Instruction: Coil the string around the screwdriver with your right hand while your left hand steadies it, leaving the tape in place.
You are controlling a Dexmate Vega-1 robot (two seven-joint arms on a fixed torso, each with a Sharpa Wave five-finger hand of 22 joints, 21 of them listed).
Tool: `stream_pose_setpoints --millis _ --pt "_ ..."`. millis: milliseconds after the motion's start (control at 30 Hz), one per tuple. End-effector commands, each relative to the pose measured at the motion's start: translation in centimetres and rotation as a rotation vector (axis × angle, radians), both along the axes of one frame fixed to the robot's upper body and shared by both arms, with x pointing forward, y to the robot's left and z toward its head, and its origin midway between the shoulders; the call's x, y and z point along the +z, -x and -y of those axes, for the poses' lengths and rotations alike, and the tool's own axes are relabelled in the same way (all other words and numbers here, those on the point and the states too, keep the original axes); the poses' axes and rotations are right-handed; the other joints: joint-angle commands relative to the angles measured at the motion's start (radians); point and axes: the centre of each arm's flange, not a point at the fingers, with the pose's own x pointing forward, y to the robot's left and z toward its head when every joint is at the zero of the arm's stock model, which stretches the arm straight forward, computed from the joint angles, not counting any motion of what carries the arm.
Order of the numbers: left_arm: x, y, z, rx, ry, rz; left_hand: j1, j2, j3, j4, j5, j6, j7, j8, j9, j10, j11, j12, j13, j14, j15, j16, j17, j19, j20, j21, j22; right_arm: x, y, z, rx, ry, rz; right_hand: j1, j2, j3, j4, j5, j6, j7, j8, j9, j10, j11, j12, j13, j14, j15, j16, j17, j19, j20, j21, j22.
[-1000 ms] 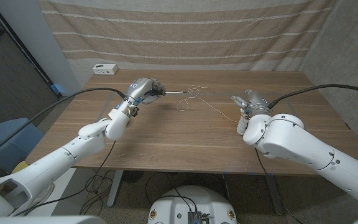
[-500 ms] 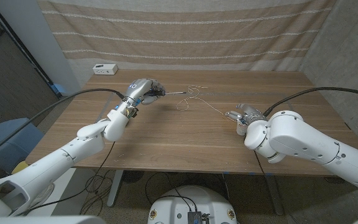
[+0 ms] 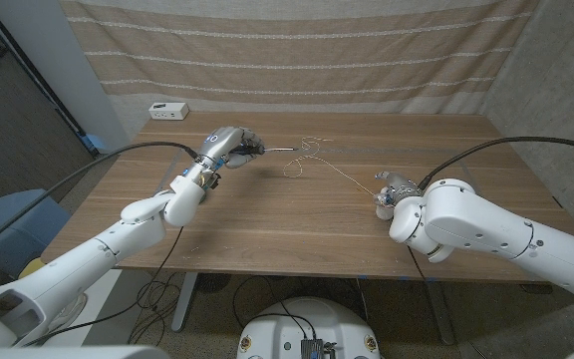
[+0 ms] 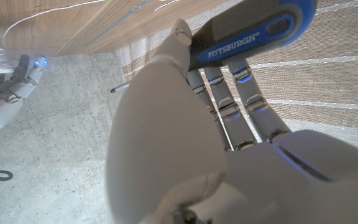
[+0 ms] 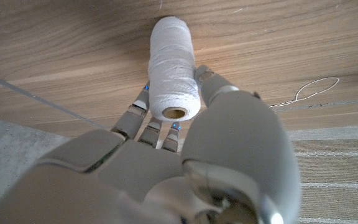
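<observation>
My left hand (image 3: pixel 229 145) grips a screwdriver by its black and blue handle (image 4: pixel 253 31) at the back left of the table. The thin shaft (image 3: pixel 279 149) points toward the table's middle, held well above the wood. A thin white string (image 3: pixel 312 152) lies in loose loops at the shaft's tip and runs across the wood to my right hand (image 3: pixel 392 189). That hand is closing on a white spool of string (image 5: pixel 173 71) between its thumb and fingers, low over the table's right side. A string loop (image 5: pixel 312 90) lies on the wood beyond it.
A small white box (image 3: pixel 168 111) sits at the table's back left corner. A striped cloth (image 3: pixel 297 50) hangs behind the table. The wooden tabletop (image 3: pixel 287 229) stretches between my arms toward the front edge.
My right hand has lowered around the spool. The left hand and the screwdriver have stayed where they were.
</observation>
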Motion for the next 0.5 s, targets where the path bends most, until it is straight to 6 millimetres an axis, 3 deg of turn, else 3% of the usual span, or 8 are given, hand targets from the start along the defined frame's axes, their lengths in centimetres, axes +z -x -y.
stream_pose_setpoints --millis 33,67,100,167,233,333,433,500 --pt "-0.1 0.0 0.0 -0.003 -0.004 -0.010 0.111 0.124 0.023 0.012 0.000 0.084 0.051 -0.001 0.008 0.007 -0.003 -0.007 0.006 0.049 -0.087 -0.005 0.005 0.054 -0.208 0.010 0.005 -0.7 0.0 1.1 -0.269 -0.001 0.350 0.133 0.014 -0.071 -0.006 0.001 0.247 0.073 0.062 0.024 0.274 0.042 0.176 0.084 0.308 -0.184 0.245 0.231 0.211 -0.141 0.193 0.058" --pt "0.0 -0.1 0.0 -0.004 -0.003 -0.009 0.110 0.124 0.023 0.013 -0.001 0.084 0.049 -0.002 0.008 0.007 -0.003 -0.008 0.006 0.048 -0.087 -0.006 0.005 0.053 -0.208 0.011 0.005 -0.7 0.1 1.2 -0.279 -0.002 0.362 0.162 0.004 -0.094 -0.005 0.000 0.301 0.101 0.072 0.030 0.325 0.050 0.226 0.108 0.344 -0.189 0.282 0.284 0.240 -0.174 0.248 0.078" --pt "0.0 -0.1 0.0 -0.004 -0.003 -0.009 0.110 0.124 0.023 0.013 -0.001 0.083 0.050 -0.003 0.008 0.006 -0.002 -0.009 0.007 0.049 -0.088 -0.006 0.005 0.053 -0.208 0.011 0.005 -0.7 0.3 1.3 -0.288 0.000 0.375 0.196 -0.004 -0.107 -0.008 0.001 0.353 0.125 0.079 0.034 0.365 0.056 0.269 0.132 0.382 -0.195 0.303 0.322 0.259 -0.184 0.301 0.100" --pt "0.0 -0.1 0.1 -0.003 -0.003 -0.009 0.110 0.124 0.023 0.012 -0.001 0.083 0.051 -0.004 0.008 0.007 -0.003 -0.009 0.007 0.049 -0.087 -0.007 0.006 0.053 -0.208 0.012 0.005 -0.7 0.7 1.4 -0.324 0.009 0.416 0.220 0.015 -0.111 0.011 -0.003 0.469 0.178 0.098 0.039 0.453 0.067 0.359 0.182 0.504 -0.192 0.300 0.352 0.309 -0.196 0.423 0.148" --pt "0.0 -0.1 0.2 -0.001 -0.004 -0.009 0.110 0.124 0.024 0.012 -0.001 0.085 0.049 -0.004 0.009 0.007 -0.003 -0.010 0.009 0.049 -0.088 -0.008 0.006 0.052 -0.208 0.013 0.005 -0.8 1.1 1.5 -0.338 0.023 0.441 0.225 0.019 -0.111 0.017 -0.004 0.498 0.180 0.096 0.040 0.500 0.062 0.394 0.191 0.587 -0.190 0.300 0.370 0.318 -0.199 0.483 0.168" --pt "0.1 -0.1 0.2 0.000 -0.002 -0.009 0.109 0.124 0.024 0.012 -0.001 0.085 0.050 -0.006 0.009 0.007 -0.004 -0.011 0.010 0.050 -0.087 -0.009 0.007 0.051 -0.208 0.014 0.005 -0.9 1.7 1.6 -0.350 0.044 0.469 0.224 0.012 -0.116 0.020 -0.002 0.532 0.188 0.095 0.036 0.561 0.075 0.411 0.172 0.640 -0.187 0.284 0.380 0.340 -0.200 0.541 0.180" --pt "0.2 -0.1 0.3 0.001 -0.001 -0.008 0.109 0.124 0.024 0.012 -0.001 0.086 0.050 -0.007 0.009 0.008 -0.004 -0.012 0.010 0.051 -0.086 -0.009 0.008 0.051 -0.209 0.015 0.005 -1.0 2.1 1.7 -0.342 0.068 0.487 0.213 0.009 -0.121 0.028 0.002 0.544 0.194 0.088 0.030 0.582 0.078 0.412 0.157 0.675 -0.182 0.274 0.381 0.348 -0.200 0.569 0.184" --pt "0.2 0.0 0.3 0.001 0.000 -0.005 0.109 0.124 0.025 0.012 -0.001 0.087 0.050 -0.008 0.009 0.010 -0.003 -0.014 0.009 0.050 -0.088 -0.011 0.009 0.050 -0.209 0.016 0.005 -1.0 2.4 1.9 -0.299 0.047 0.544 0.207 0.008 -0.125 0.033 0.005 0.548 0.198 0.080 0.024 0.580 0.102 0.403 0.145 0.688 -0.179 0.262 0.380 0.355 -0.200 0.589 0.185"
